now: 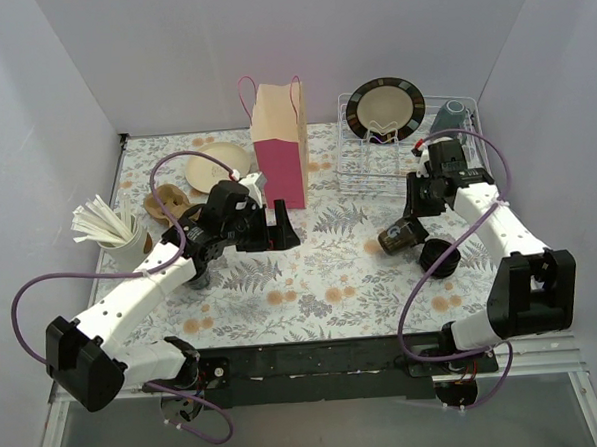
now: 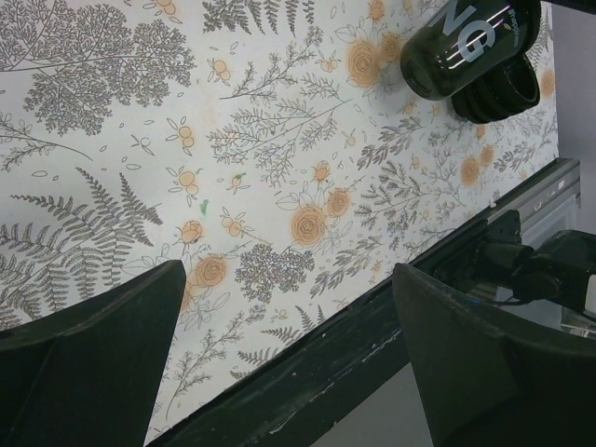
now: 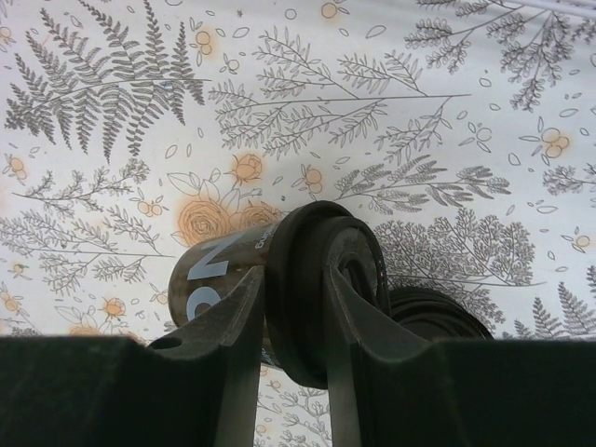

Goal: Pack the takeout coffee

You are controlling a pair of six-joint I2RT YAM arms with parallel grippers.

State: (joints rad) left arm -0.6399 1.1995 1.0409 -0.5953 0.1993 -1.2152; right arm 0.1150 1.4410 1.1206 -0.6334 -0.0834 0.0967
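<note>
**Cup pinched by its lid, well short of the bag**

The right claw [image 3: 296,279] is closed to a narrow gap on the rim of the lid [image 3: 326,237]. Nothing grips the body of the cup [image 3: 209,279], which is tipped well over. I cannot tell whether its base touches the table. The cup is well apart from the bag [image 1: 280,149], to the bag's right and nearer the arm bases. The left claw [image 2: 289,275] is wide open and holds nothing, just in front of the bag.

Likely trouble from here:

1. The lid may pop off. The whole load seems to hang on a press-fit rim, so a quick lift or swing toward the bag could drop the cup and spill it.
2. The cup may go in crooked. If it is not righted before it reaches the bag's mouth, it could catch on the paper edge or a handle, or land on its side.
3. The bag may topple. It stands tall and unsupported, so a knock from the right arm could push it over.
4. The lid stack [image 1: 440,257], just beside the cup on the side away from the bag, could be dragged along.
</note>
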